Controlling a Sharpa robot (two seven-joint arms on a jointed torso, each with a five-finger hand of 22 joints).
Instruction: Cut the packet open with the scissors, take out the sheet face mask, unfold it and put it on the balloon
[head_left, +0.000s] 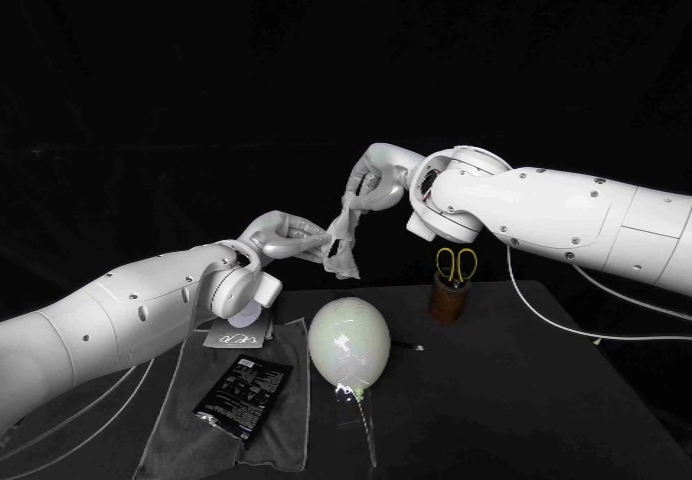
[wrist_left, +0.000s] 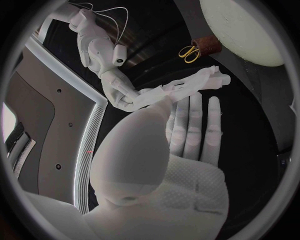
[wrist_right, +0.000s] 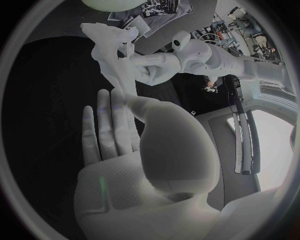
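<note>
Crumpled white sheet face mask held in the air between both hands.
The right hand grips its top and the left hand pinches lower down. Its long axis runs steeply, loose end hanging over the pale egg-shaped balloon, which lies lengthwise on the black table.

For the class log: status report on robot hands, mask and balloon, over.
Left robot hand and right robot hand both pinch the sheet mask, aloft, not yet spread. Balloon bare below. Nothing between them.
</note>
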